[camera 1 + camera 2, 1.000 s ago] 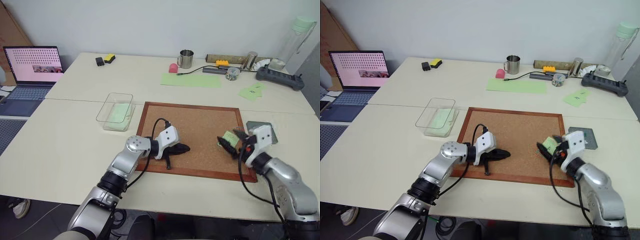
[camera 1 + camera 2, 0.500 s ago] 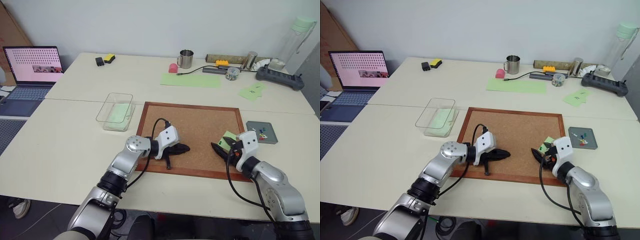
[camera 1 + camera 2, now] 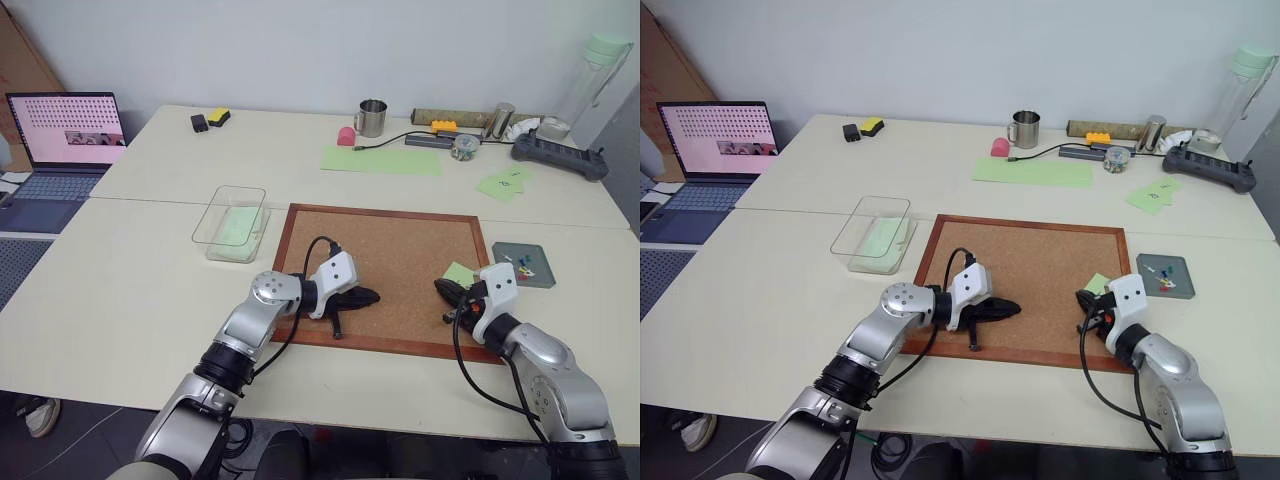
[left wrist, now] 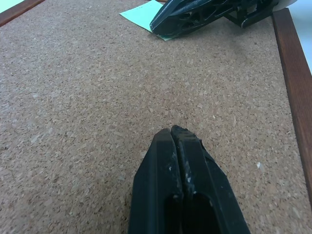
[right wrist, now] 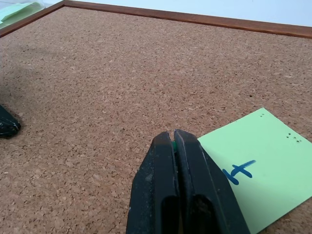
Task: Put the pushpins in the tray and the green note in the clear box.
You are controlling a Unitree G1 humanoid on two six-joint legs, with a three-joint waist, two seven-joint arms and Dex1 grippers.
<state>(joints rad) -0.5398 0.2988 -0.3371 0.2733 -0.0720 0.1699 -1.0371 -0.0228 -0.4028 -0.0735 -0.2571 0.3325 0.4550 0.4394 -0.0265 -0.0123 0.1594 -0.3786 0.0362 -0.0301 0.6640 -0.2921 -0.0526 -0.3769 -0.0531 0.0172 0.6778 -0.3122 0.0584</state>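
The green note [image 5: 261, 161] lies flat on the cork board [image 3: 390, 250] — its corner sits under the right gripper [image 5: 174, 139], whose fingers are pressed together on that edge. The left gripper [image 4: 173, 136] rests well apart, fingers together on nothing.

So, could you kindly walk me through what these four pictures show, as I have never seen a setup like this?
It is a two-armed robot at a pale table. The two wide pictures come from a camera on its head, looking down over the arms; the two close-ups come from cameras on its wrists, looking along the black fingers.

In front of it lies a cork board. The left gripper rests shut on the cork and holds nothing. The right gripper is shut at the corner of the green note, which lies on the board; a sliver of green shows between its fingers, so it seems to pinch that edge.

To the right of the board is the tray with the pushpins in it. To the left stands the clear box. Further back are a laptop, a metal mug and a long green sheet.
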